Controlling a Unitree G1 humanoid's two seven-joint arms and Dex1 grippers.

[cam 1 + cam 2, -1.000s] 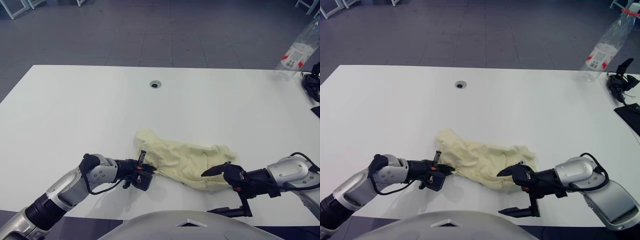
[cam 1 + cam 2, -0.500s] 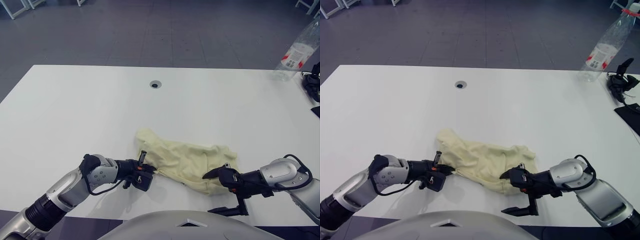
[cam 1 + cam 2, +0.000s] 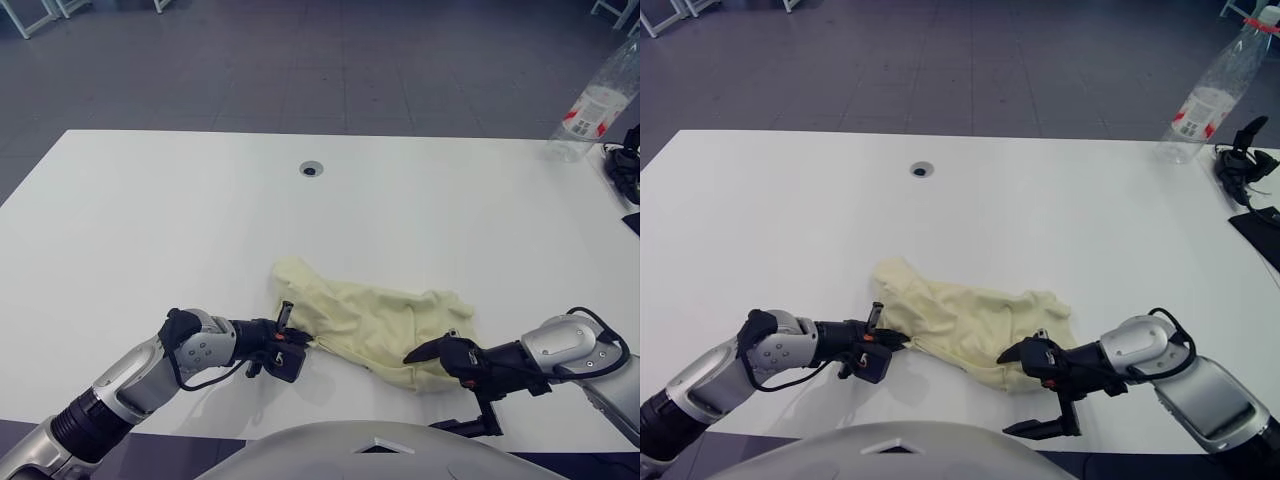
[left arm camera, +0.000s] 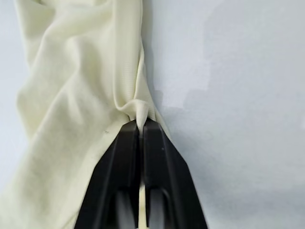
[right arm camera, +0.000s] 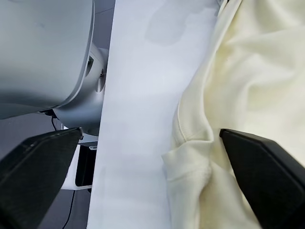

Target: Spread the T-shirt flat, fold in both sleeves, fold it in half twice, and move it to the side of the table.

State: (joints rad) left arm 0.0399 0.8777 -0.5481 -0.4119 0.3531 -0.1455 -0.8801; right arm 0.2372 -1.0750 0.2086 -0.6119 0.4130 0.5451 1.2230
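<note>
A pale yellow T-shirt lies crumpled on the white table, near its front edge. My left gripper is shut on the shirt's left edge, and the left wrist view has a fold of cloth pinched between its black fingers. My right gripper is open wide at the shirt's near right corner. One finger lies against the cloth and the other hangs near the table's front edge. In the right wrist view the shirt's hem lies between the spread fingers.
A clear plastic bottle stands at the back right corner. Black gear and a dark flat item lie at the right edge. A small round hole sits in the table behind the shirt.
My right gripper has come down a little, staying open at the shirt's corner. The left gripper has kept still, shut on the cloth.
</note>
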